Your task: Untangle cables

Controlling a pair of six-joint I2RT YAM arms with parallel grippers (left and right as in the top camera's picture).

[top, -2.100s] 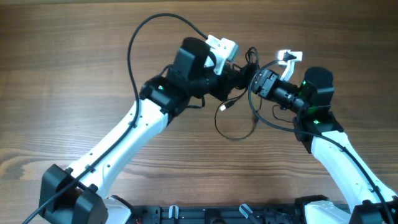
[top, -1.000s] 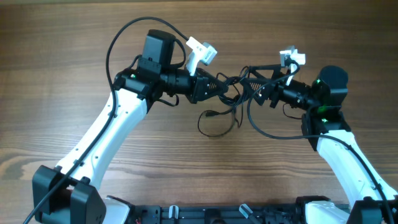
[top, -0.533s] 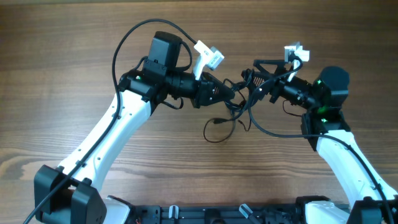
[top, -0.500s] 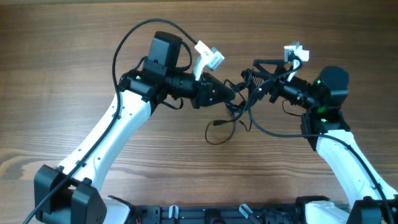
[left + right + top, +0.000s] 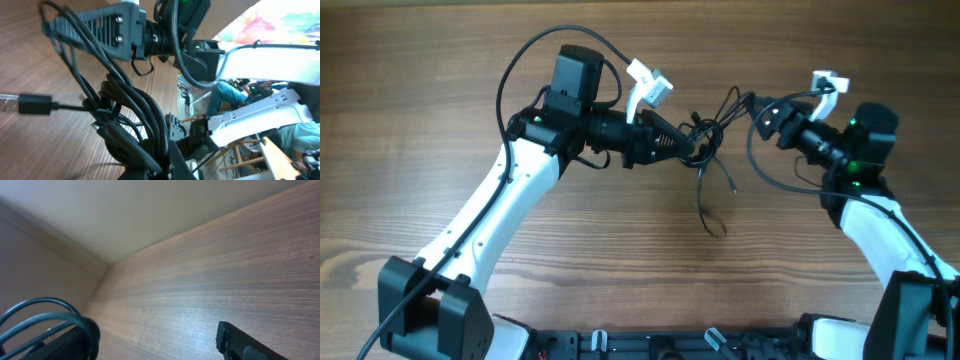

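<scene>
- At the left end effector [image 5: 694, 150]: closed tight, gripping the knot of cables [image 5: 704, 135] over the worktop [image 5: 440, 90].
- From the left wrist: thick black loops bunched close in front of the camera, and one black plug [image 5: 34, 105] with a silver tip sticking out to the left over the wood.
- At the right end effector [image 5: 767, 113]: spread open, with nothing between the fingers [image 5: 240, 339] in the wrist view and only wood grain beyond.
- Between the two: several strands reaching up and right from the knot toward the right end effector; cannot tell whether touching.
- Below the knot: loose ends trailing down toward the near edge, the longest curling at its tip on the wood.
- Further out: left arm [image 5: 510, 200] angled in from the lower left and right arm [image 5: 880, 220] from the lower right, both white with black joints.
</scene>
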